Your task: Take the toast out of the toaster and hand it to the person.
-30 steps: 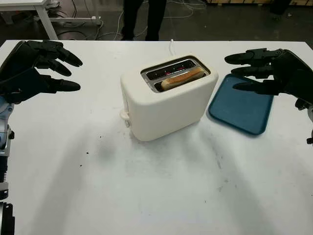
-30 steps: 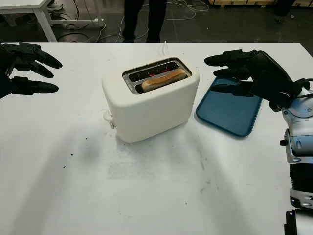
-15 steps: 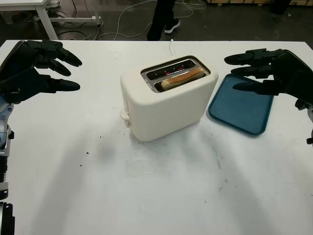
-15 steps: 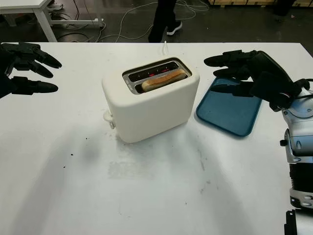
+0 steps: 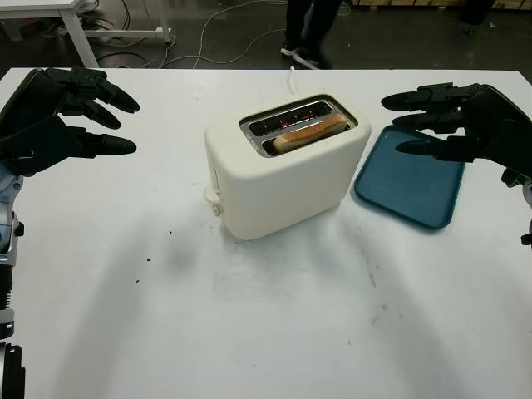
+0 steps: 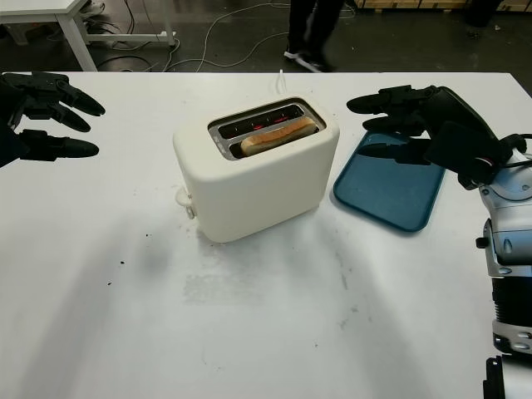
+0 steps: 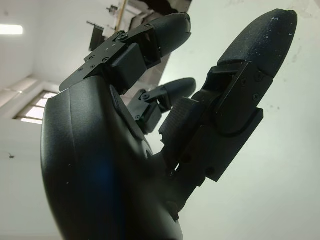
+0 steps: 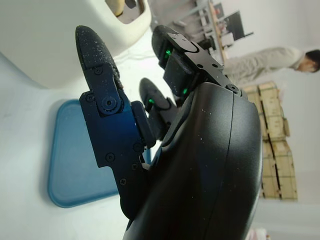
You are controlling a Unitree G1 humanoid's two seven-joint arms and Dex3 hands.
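Change over the last second: the person's dark-trousered legs (image 5: pixel 312 29) on the floor beyond the far edge of the white worktop (image 5: pixel 274 316) have moved across, from behind the toaster's left end to behind its right half. Nothing on the worktop has shifted and neither arm has moved. Judgement: the recipient is walking rather than waiting, the handover spot is not settled, and the extraction step has not begun.

Left hand (image 5: pixel 62 112): open, holding nothing, raised above the worktop well to the left of the toaster. Right hand (image 5: pixel 453 125): open, holding nothing, raised to the right of the toaster, over the flat dark-blue plastic tray (image 5: pixel 409 181) that lies just beside the toaster's right end.

Cream-white two-slot plastic toaster (image 5: pixel 287 170) stands mid-worktop, turned at an angle, lever knob on its left end, white cord running off behind it.

Slice of golden-brown toast (image 5: pixel 309 131): sits in the nearer slot, top edge showing at about rim level, running most of the slot's length. The farther slot shows red marks inside; what they are cannot be told. Judgement: little crust stands proud, so a fingertip pinch from above would be tight.
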